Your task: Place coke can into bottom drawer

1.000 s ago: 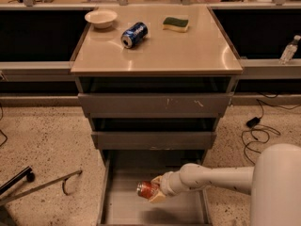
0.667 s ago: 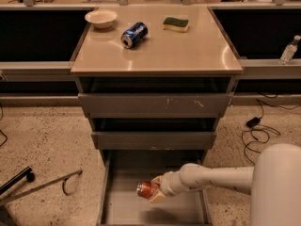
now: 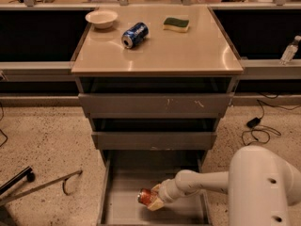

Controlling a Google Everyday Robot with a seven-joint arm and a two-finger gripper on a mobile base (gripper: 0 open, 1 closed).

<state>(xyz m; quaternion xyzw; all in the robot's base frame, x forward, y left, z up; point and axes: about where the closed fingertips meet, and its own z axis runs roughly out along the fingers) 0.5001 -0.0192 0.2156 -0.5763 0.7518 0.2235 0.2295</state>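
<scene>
Claw (image 3: 153, 200) pinching coke can (image 3: 144, 196), held sideways inside the open bottom drawer (image 3: 123, 207)

Cabinet top (image 3: 188, 51): bowl (image 3: 101, 18), blue can (image 3: 135, 35) on side, sponge (image 3: 176, 24); hand (image 3: 155, 202) grips coke can (image 3: 146, 197) in btm drawer (image 3: 122, 207).

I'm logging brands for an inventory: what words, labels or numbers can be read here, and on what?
No text is legible.
coke can, held by the hand above the bottom drawer: whitish markings, too blurred to read.
blue can on the cabinet top: markings too blurred to read.
</scene>
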